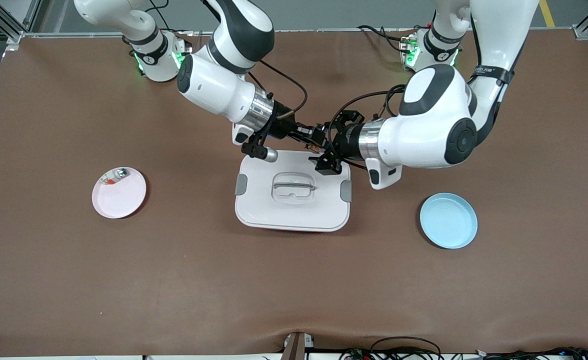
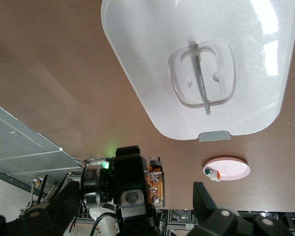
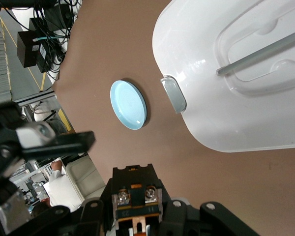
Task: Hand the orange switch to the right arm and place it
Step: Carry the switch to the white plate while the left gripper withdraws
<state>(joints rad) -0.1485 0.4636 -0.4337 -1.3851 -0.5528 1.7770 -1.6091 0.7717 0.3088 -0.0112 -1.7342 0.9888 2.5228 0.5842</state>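
Orange switch [image 3: 136,201] sits clamped in right hand [image 1: 310,137], up in the air over the white lidded box's [image 1: 294,210] edge toward the bases. Left hand [image 1: 330,145] stands spread apart just beside it, so handover looks complete. Switch's long axis seems to run along the right fingers, terminals facing the wrist camera.

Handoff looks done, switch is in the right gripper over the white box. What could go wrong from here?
1. The open left gripper sits close around the orange switch; pulling back crookedly could knock it loose from the shut right gripper.
2. The two wrists are nearly touching above the white lidded box, so a collision is possible.
3. The pink plate already holds a small piece; placing there could bump it.
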